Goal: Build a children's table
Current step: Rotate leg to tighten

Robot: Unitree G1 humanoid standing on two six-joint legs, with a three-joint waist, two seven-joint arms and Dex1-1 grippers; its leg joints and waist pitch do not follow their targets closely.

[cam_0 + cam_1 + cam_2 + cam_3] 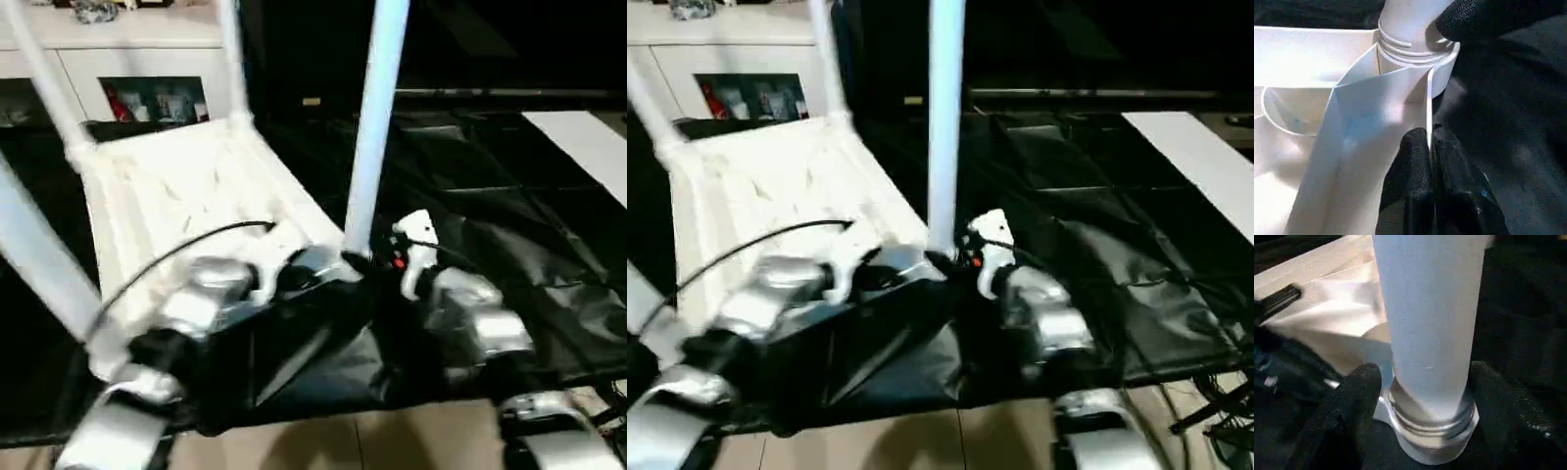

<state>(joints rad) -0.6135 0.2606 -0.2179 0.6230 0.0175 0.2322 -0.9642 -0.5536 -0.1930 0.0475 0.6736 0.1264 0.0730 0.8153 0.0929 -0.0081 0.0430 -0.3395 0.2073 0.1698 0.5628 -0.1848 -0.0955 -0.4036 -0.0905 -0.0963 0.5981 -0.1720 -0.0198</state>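
A black sheet [509,196] covers the work table across the middle and right of the frame, creased and glossy, its near edge running along the bottom where pale floor tiles [392,436] show beyond it. Directly on the sheet, left of centre, lies the white children's table [186,196] upside down, ribbed underside up, with legs [370,127] standing from its corner sockets. At the upper right a flat white panel [588,147] lies on the sheet.
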